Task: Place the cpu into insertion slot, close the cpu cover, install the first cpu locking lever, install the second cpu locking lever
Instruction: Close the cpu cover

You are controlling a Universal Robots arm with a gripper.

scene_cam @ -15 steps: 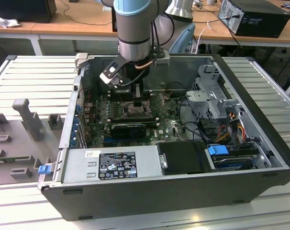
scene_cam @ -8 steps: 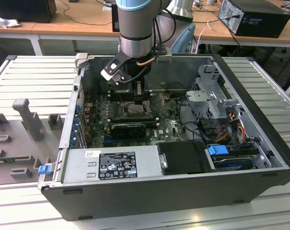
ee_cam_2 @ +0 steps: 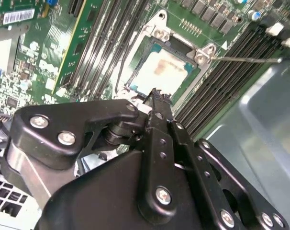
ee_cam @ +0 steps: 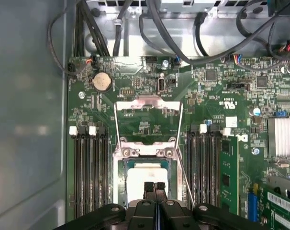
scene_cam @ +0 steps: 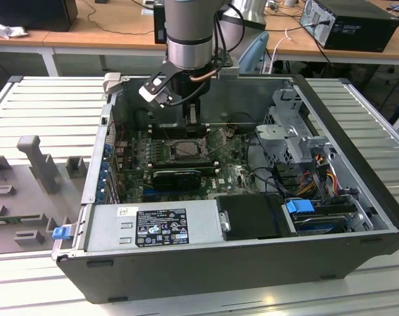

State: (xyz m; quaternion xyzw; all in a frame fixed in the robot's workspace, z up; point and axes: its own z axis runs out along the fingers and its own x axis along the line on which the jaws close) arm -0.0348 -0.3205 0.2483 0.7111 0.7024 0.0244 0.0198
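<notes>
Silver-beige on dark: logged cpu as lying flat inside insertion slot, so placement judged done. Found gripper directly above insertion slot, fingers pressed together and gripping nothing. Noted cpu cover hinged up off insertion slot's far edge and a locking lever swung clear beside it, leaving socket open.

This looks like a robotics lab. An opened desktop computer case lies on a ribbed aluminium counter, with a robot arm reaching into it. Wooden desks behind carry cables and another computer tower.
</notes>
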